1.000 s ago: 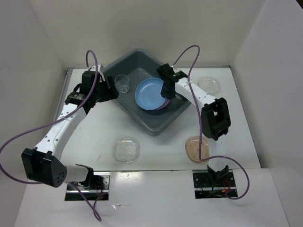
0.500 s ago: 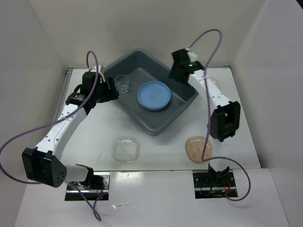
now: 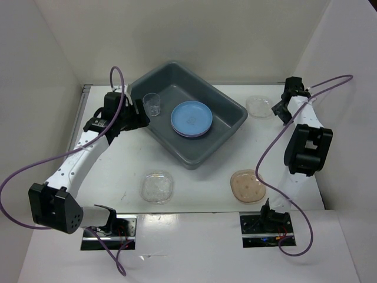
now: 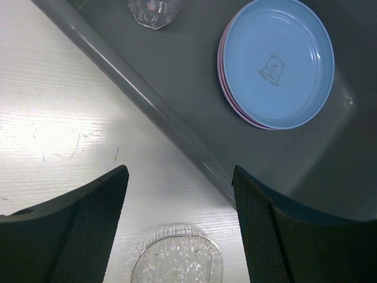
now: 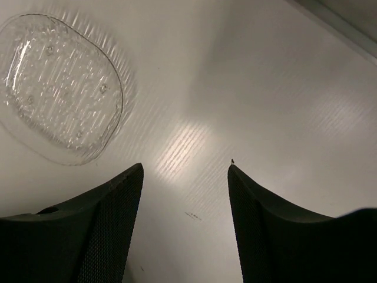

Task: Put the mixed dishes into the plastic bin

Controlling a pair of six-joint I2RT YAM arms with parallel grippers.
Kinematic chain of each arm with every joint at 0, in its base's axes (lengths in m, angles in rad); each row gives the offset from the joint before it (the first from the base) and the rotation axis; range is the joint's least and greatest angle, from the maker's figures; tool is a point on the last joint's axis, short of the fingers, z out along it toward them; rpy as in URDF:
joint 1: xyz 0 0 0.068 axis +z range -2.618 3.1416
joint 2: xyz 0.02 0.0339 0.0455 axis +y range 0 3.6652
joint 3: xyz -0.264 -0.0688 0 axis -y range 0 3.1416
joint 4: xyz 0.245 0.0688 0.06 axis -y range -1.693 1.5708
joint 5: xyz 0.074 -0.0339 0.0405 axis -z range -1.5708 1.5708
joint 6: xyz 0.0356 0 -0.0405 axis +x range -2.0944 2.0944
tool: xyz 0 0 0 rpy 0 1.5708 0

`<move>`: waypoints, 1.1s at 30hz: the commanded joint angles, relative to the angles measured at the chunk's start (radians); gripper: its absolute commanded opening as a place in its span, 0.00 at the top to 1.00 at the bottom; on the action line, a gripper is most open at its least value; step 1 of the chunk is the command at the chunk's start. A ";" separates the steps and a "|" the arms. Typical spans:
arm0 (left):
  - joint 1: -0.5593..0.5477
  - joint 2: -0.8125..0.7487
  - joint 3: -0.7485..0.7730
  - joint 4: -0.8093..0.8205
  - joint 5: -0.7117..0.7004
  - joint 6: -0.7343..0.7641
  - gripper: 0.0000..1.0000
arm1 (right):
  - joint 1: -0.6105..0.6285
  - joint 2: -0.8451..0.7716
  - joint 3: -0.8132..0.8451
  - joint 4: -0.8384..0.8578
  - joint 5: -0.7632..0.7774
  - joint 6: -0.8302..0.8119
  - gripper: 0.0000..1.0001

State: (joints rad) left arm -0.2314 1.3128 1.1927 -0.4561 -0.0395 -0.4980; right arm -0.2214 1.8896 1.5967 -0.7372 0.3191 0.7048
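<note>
The plastic bin [image 3: 195,155] is a dark grey tub with rounded corners and a rolled rim [image 4: 147,101]. It stands at the middle of the tabletop's [image 3: 118,171] far edge, turned so that its long axis runs diagonally from far left to near right. Flat on its floor lies a glossy round blue plate [image 4: 275,62] with a small bear printed at its centre and a line of lettering beneath, too small to read. The rim of a pink plate [image 4: 235,109] shows under it. A small clear cup [image 3: 152,104] stands upright in the bin's left corner. On the white, finely ribbed tabletop, a clear rounded-square dish [image 3: 157,186] with a pebbled base lies toward the near edge, left of centre. A matt tan rounded-square dish [image 3: 247,184] lies toward the near right, and another clear dish [image 5: 59,88], dimpled and ribbed, lies near the far right corner. The left end effector [image 4: 179,177], its black fingers [image 4: 94,230] mesh-textured, is spread wide above the bin's near-left rim. The right end effector [image 5: 185,171] is likewise spread over bare tabletop just beside the far-right clear dish, gripping nothing.
</note>
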 commanded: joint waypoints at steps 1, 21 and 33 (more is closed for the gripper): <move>0.004 -0.001 -0.014 0.031 0.032 0.010 0.21 | 0.001 0.048 0.005 0.093 -0.037 0.064 0.35; 0.004 0.037 -0.062 0.031 0.050 0.010 0.21 | 0.001 0.299 0.095 0.285 -0.203 0.231 0.47; 0.004 0.037 -0.062 0.031 0.050 0.019 0.21 | 0.011 0.241 0.057 0.334 -0.157 0.281 1.00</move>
State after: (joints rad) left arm -0.2314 1.3460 1.1385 -0.4469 -0.0013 -0.4973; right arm -0.2188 2.1860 1.6497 -0.4629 0.1139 0.9543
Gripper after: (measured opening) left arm 0.791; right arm 0.010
